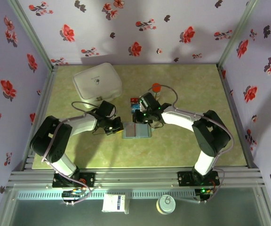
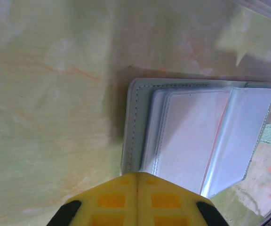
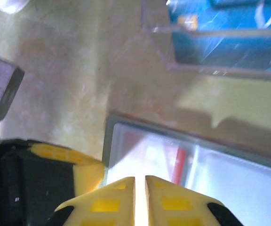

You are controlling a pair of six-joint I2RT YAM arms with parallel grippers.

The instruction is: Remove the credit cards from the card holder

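A clear plastic box with red and blue in it stands just far of the card holder [image 1: 136, 131], which sits open and flat mid-table. A red strip [image 3: 178, 162] shows in its pocket, so I judge one card remains. At the holder's left edge the left gripper [image 2: 138, 175] is clenched; the right gripper [image 3: 140, 178] hangs over the far edge, nearly closed, and I cannot tell if it grasps anything. Bare table [image 1: 196, 146] lies right and near; the white case [image 1: 98, 81] crowds the far left
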